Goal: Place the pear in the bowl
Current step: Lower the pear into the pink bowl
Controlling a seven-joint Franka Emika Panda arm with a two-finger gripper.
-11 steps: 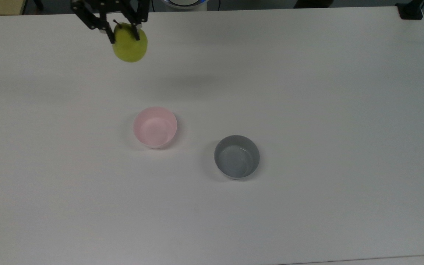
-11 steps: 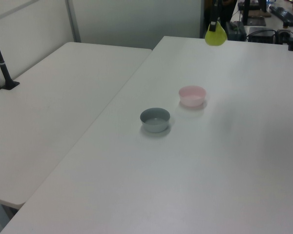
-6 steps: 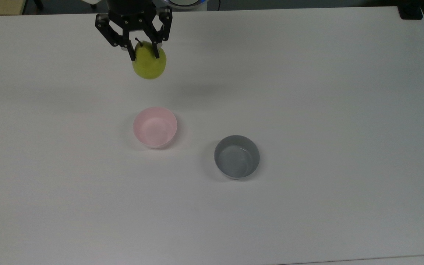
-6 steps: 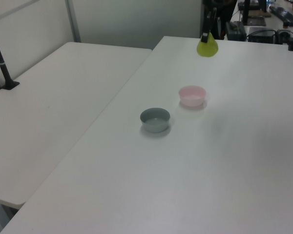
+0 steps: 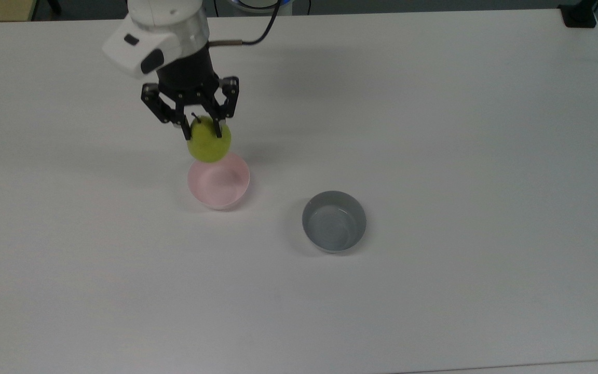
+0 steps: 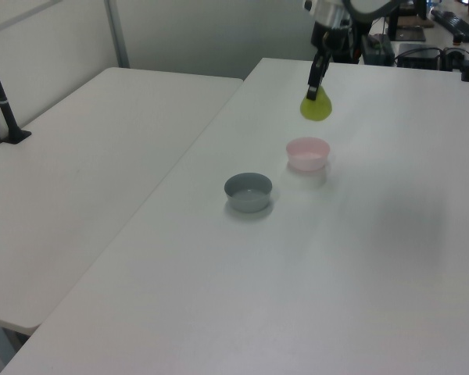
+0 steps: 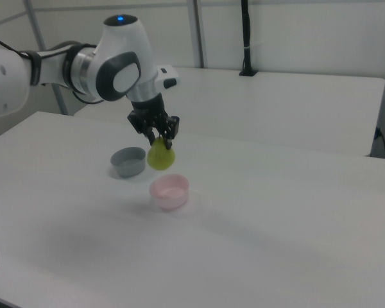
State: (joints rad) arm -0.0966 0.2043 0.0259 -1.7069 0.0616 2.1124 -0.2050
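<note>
Up above the pink bowl [image 5: 219,180], the claw [image 5: 203,132] has the pear [image 5: 209,142] pinched by its narrow top, fat end hanging down so it should drop in clean. It's clear of the rim, sitting toward the bowl's far edge in the top view, so probably needs a nudge before letting go. Grey bowl [image 5: 334,221] sits well apart. Plain white bench [image 5: 434,130], second white table [image 6: 86,148] alongside, pale partition walls behind.
</note>
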